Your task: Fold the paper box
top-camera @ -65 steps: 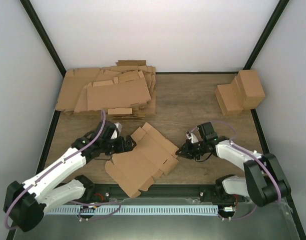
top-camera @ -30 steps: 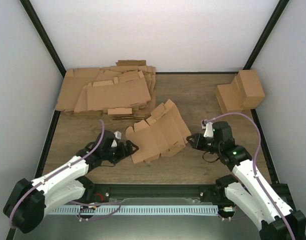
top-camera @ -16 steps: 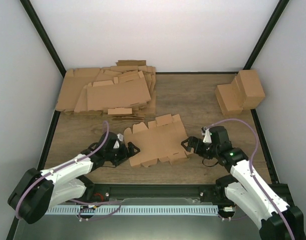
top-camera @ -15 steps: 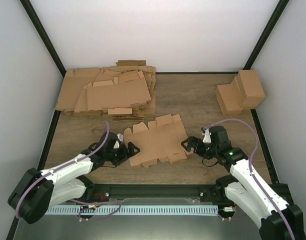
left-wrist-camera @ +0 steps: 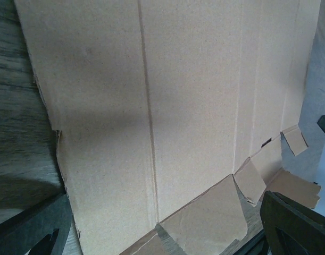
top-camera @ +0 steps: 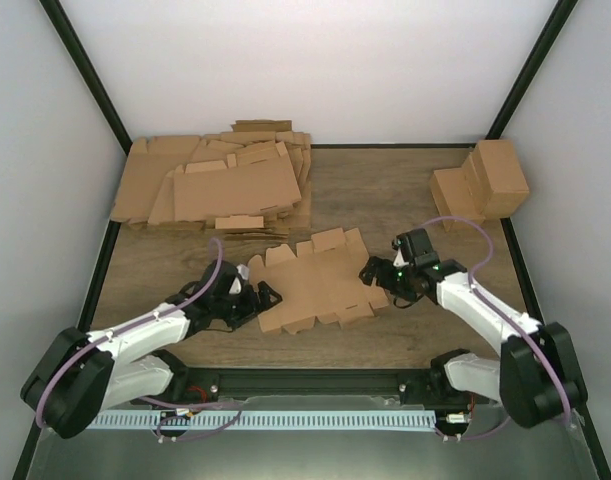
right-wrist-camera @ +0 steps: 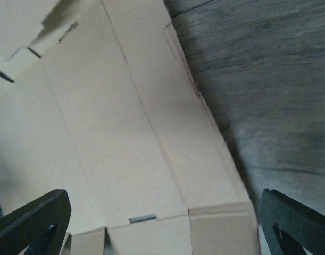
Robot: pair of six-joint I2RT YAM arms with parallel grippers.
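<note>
The paper box (top-camera: 315,282) lies as a flat brown die-cut sheet on the wooden table, between my two arms. My left gripper (top-camera: 262,297) is open at its left edge. In the left wrist view the sheet (left-wrist-camera: 194,106) fills the frame, and the fingers (left-wrist-camera: 29,234) stand wide apart at the bottom corners. My right gripper (top-camera: 373,276) is open at the sheet's right edge. The right wrist view looks down on creased panels and bottom flaps (right-wrist-camera: 125,133), with the fingertips (right-wrist-camera: 298,223) spread wide. Neither gripper grips the sheet.
A thick heap of cardboard sheets (top-camera: 215,185) covers the back left of the table. Folded brown boxes (top-camera: 482,185) stand at the back right. Bare wood (right-wrist-camera: 268,79) shows to the right of the sheet. A black rail (top-camera: 315,385) runs along the near edge.
The right gripper has opened and let go of the sheet. The sheet dropped from a raised tilt to lying flat. The right arm moved to the right and towards the back of the table.
</note>
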